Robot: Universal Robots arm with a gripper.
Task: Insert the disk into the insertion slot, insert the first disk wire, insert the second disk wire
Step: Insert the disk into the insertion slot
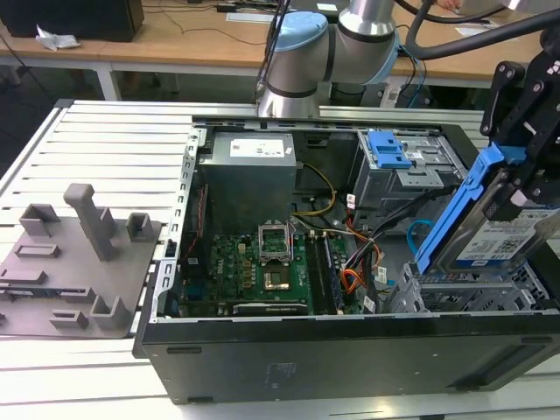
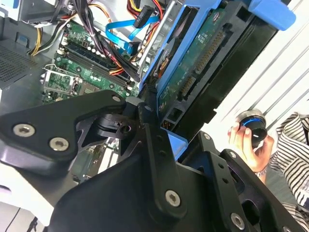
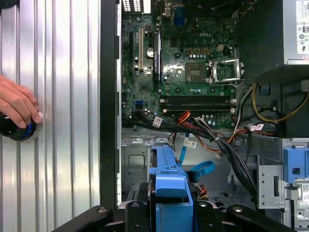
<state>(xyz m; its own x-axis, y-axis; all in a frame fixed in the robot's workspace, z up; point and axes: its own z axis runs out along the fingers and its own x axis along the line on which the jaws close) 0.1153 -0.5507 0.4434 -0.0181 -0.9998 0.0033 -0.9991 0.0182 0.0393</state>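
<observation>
Blue plastic frames the disk (image 1: 490, 234), a flat silver-grey slab with a white label; its right part is cut off by the edge of the exterior view. The gripper (image 1: 518, 194), black and angular, is also cut off there. Its fingers (image 2: 153, 145) press on the two flat faces of the disk and pinch it. The second wrist view shows the disk's green board side, while the other face is hidden. The disk hangs tilted over the slot (image 1: 477, 296), a boxy grey cage of perforated sheet at the near right of the case (image 1: 350, 350). Its long axis is steep, with the low end toward the slot and the high end up toward the exterior view's right. Whether the low end touches the slot I cannot tell. The thin light-blue wire (image 1: 418, 236) curves just left of the slot, and its lower part is hidden. A person's hand (image 3: 17, 104) covers a round dark knob (image 3: 17, 129) outside the case.
</observation>
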